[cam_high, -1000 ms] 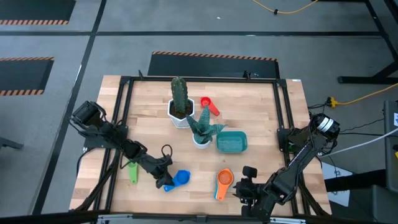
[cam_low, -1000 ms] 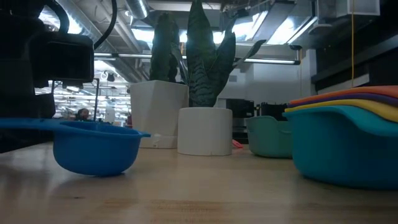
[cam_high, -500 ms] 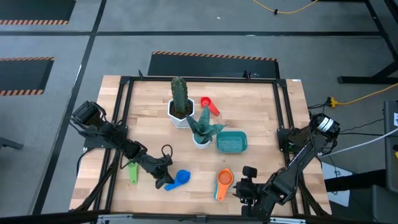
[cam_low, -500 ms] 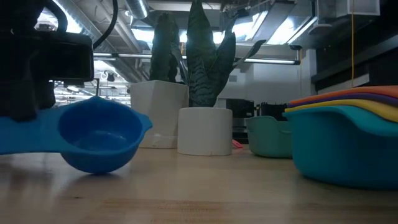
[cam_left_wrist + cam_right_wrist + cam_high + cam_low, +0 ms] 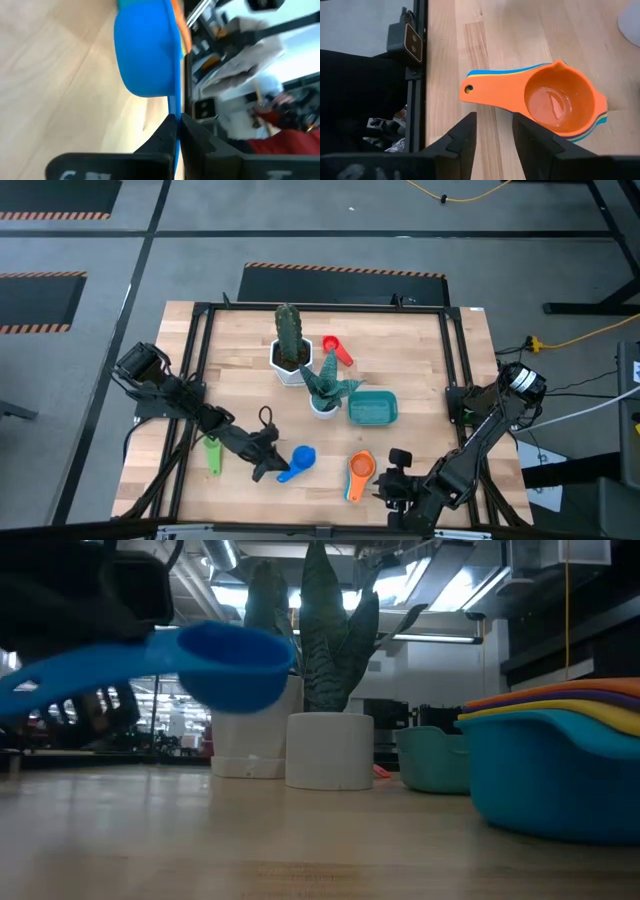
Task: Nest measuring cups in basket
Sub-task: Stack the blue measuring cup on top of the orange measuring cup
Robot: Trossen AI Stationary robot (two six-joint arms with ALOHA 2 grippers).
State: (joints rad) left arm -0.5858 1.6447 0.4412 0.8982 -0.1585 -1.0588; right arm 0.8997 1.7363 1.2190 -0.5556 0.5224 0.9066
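Note:
A blue measuring cup [image 5: 302, 457] hangs above the table's near left part, with my left gripper [image 5: 268, 470] shut on it. In the low view the blue cup [image 5: 232, 664] is off the wood. A green cup [image 5: 212, 455] lies flat to the left of that gripper. A red cup [image 5: 338, 349] lies behind the plants. A stack of cups with an orange one on top [image 5: 560, 102] rests on its bottom cup near the front edge. My right gripper [image 5: 492, 131] stands open just short of the stack's handle end. The teal basket [image 5: 372, 408] sits mid-table. My left gripper pinches the blue cup's flat handle [image 5: 173, 117] between its two fingers [image 5: 162, 137], one on each flat face. The fingers come from the table's left and lie along the handle. The bowl [image 5: 145, 52] sticks out beyond the fingertips, clear of the table.
A white hexagonal pot with a cactus [image 5: 289, 350] and a round white pot with a leafy plant [image 5: 324, 388] stand just left of the basket. A black frame rail [image 5: 416, 75] runs along the table's edge near my right gripper.
My left gripper has shut on the blue cup's handle and risen, going a little toward the table's right edge. The blue cup first tipped on the wood and now hangs lifted clear. My right gripper has kept still.

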